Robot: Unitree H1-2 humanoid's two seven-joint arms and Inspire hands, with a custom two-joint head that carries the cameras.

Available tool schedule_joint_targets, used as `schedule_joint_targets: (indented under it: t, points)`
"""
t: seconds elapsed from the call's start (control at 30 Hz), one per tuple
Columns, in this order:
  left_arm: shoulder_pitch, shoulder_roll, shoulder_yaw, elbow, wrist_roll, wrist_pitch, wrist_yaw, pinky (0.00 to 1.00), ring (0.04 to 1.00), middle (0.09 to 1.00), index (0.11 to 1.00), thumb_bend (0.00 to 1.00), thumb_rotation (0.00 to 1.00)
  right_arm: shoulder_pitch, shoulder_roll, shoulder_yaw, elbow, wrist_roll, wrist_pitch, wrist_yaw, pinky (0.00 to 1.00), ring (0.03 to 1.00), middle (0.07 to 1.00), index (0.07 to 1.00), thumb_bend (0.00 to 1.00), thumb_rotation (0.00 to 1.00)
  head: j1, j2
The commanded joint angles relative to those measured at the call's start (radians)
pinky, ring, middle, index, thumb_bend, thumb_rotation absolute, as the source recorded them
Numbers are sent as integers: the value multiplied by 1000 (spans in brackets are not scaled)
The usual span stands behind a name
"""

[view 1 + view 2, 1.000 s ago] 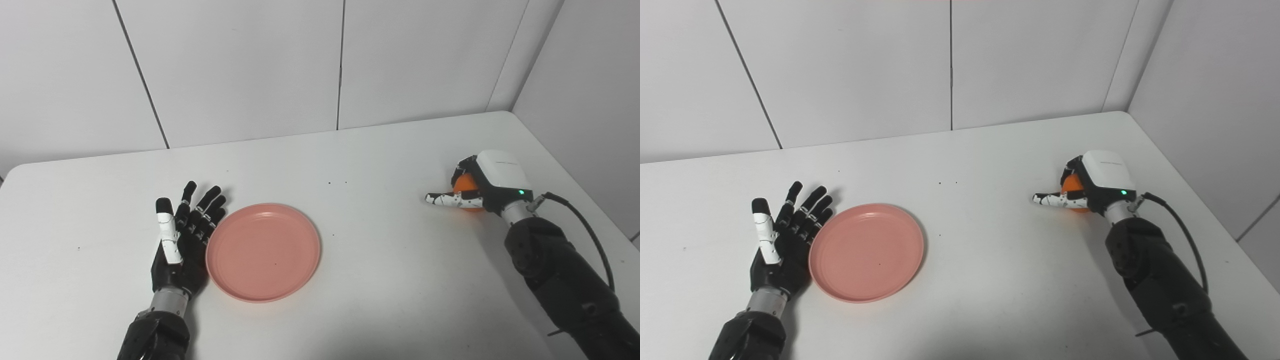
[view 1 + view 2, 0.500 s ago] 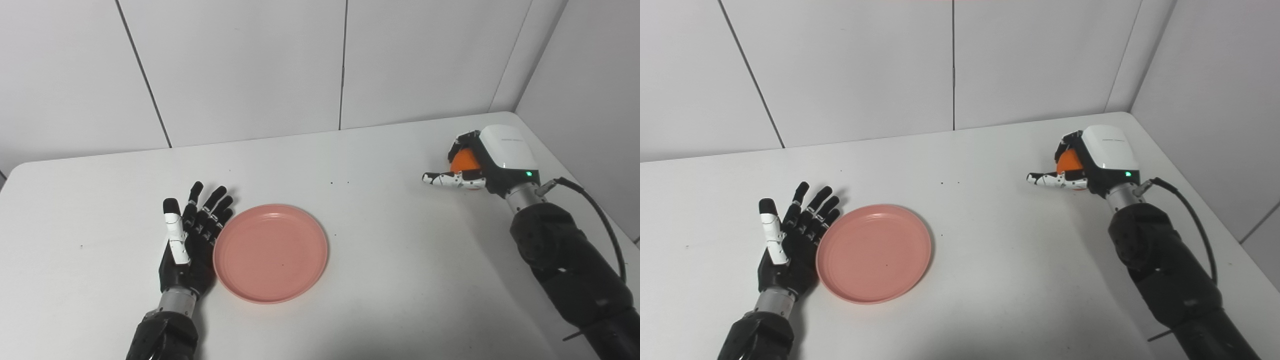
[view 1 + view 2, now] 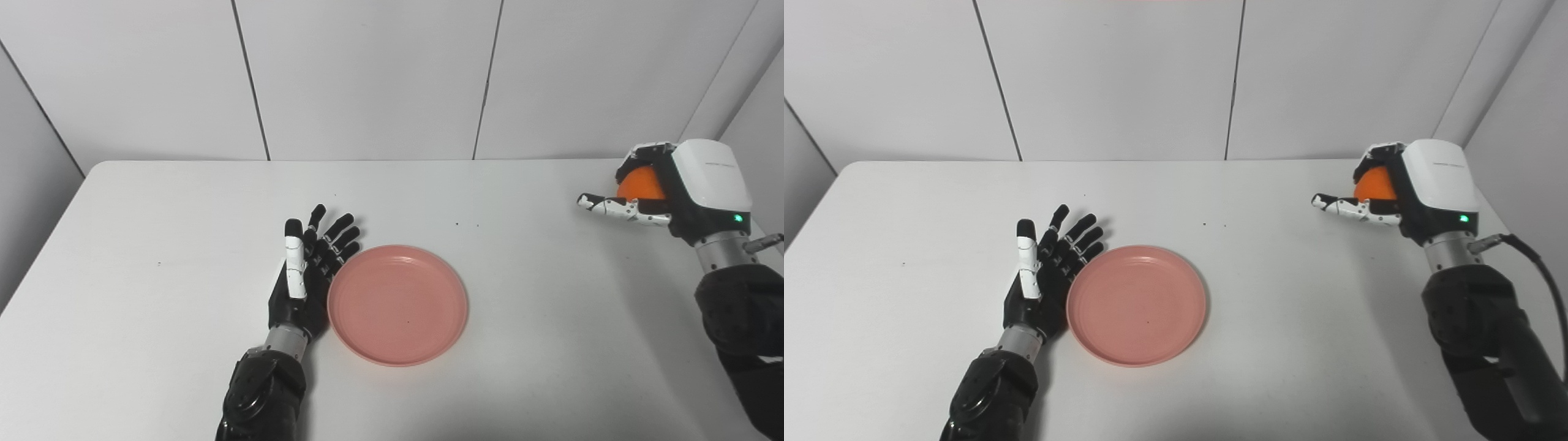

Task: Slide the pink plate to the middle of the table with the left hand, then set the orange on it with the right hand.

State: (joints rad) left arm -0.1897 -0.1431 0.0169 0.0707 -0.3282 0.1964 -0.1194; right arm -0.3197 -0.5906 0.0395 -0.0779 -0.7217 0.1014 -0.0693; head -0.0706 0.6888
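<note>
White table (image 3: 153, 306): left hand (image 3: 306, 278) flat, released, beside pink plate (image 3: 398, 304); right hand (image 3: 674, 190) cups firm, probably smooth orange (image 3: 639, 182) around its middle.

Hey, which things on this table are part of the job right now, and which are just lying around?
Part of the job:
- pink plate
- orange, held in the right hand
- left hand, open against the plate's left edge

Lying about:
- nothing else on the white table

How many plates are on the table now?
1. The pink plate lies near the table's middle, its left rim against the open left hand. Nothing in view could hide another.
</note>
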Motion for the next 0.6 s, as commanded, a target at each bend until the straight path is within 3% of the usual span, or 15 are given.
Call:
schedule_joint_targets:
  t: [0.0,0.37,0.57]
  points:
    - [33,-10,-6,54,21,32,23,890,847,852,990,982,926,-41,-9,-22,-46,7,-10,3,127,170,234,256,801,818,5,9]
    - [32,-18,-10,48,33,35,29,866,843,847,991,989,921,-69,74,12,-162,-14,28,113,114,158,223,248,813,822,9,15]
    - [35,-22,-10,46,34,41,28,849,843,849,991,986,917,-85,129,33,-208,-18,27,166,118,158,217,241,793,765,17,3]
